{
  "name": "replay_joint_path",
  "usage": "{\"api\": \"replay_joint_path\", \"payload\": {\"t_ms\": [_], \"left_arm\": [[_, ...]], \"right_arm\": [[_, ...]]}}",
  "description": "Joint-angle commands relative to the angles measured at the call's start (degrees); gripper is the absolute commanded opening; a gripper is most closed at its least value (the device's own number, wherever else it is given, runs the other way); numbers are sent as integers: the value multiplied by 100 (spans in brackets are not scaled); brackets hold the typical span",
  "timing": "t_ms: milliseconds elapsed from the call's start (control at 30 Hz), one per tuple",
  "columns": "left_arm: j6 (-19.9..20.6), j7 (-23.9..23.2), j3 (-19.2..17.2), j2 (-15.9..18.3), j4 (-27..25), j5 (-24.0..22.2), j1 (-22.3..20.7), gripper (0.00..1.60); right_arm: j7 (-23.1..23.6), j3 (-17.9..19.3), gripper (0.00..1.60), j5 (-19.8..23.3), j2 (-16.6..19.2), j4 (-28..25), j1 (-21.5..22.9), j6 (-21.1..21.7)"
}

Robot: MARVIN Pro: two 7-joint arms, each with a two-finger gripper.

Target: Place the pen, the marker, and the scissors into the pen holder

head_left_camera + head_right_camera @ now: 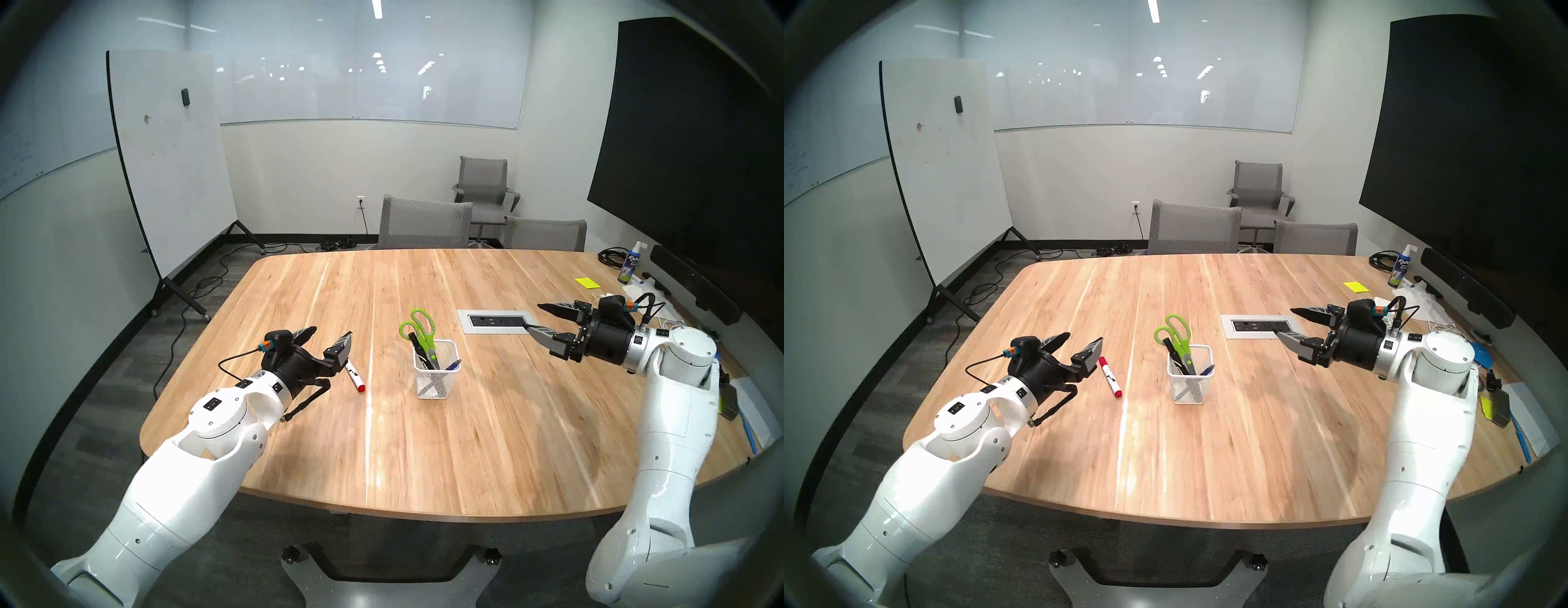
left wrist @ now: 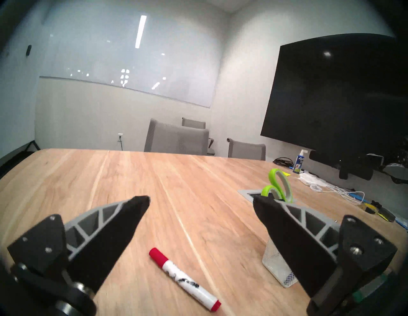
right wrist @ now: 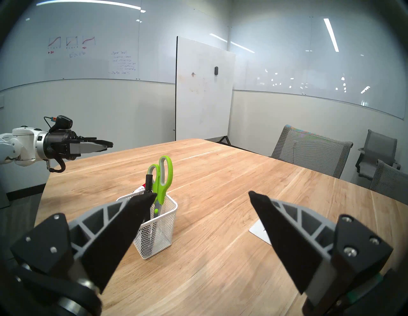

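Observation:
The white wire-mesh pen holder (image 1: 437, 373) stands mid-table. It holds the lime-green scissors (image 1: 420, 329), handles up, a black marker (image 1: 418, 346) and the blue pen (image 1: 453, 365), whose tip leans over the right rim. A white marker with red ends (image 1: 355, 375) lies flat on the table left of the holder. My left gripper (image 1: 329, 337) is open and empty, just above and left of that marker, which lies between the fingers in the left wrist view (image 2: 184, 279). My right gripper (image 1: 535, 318) is open and empty, right of the holder (image 3: 157, 227).
A grey power-outlet plate (image 1: 494, 320) is set in the table beyond and left of the right gripper. A spray bottle (image 1: 630, 263), yellow sticky notes (image 1: 587, 282), cables and papers lie along the right edge. Grey chairs (image 1: 424, 223) stand at the far side, a rolling whiteboard (image 1: 169, 170) at the left.

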Motion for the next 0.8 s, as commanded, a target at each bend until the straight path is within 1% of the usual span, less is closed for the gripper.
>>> {"api": "replay_joint_path", "payload": {"t_ms": [0, 33, 67, 100, 133, 200, 267, 333, 567, 767], "left_arm": [[736, 496, 63, -5, -268, -589, -151, 160], [984, 605, 60, -149, -195, -708, -290, 160], [984, 605, 60, -149, -195, -708, -290, 160], [1010, 651, 83, -201, -133, -802, -364, 160], [1155, 703, 62, -271, -107, -841, -423, 160], [1315, 874, 89, -465, 66, -1014, -636, 160], [1356, 902, 103, -487, 118, -1028, -692, 160], [1484, 992, 127, -574, 261, -1123, -791, 160], [1587, 1141, 217, -674, 463, -1134, -908, 160], [1698, 1420, 460, -881, 683, -1044, -1140, 160]], "right_arm": [[-8, -13, 160, 46, 13, -98, 81, -2], [-8, -13, 160, 46, 13, -97, 81, -2], [-8, -13, 160, 46, 13, -97, 81, -2], [-8, -13, 160, 46, 13, -97, 81, -2], [-8, -13, 160, 45, 13, -96, 81, -3], [-8, -13, 160, 45, 13, -96, 81, -3], [-8, -13, 160, 45, 13, -96, 81, -3], [-8, -13, 160, 46, 13, -97, 81, -2], [-8, -13, 160, 46, 13, -98, 81, -1], [-8, -13, 160, 46, 13, -97, 81, -2]]}}
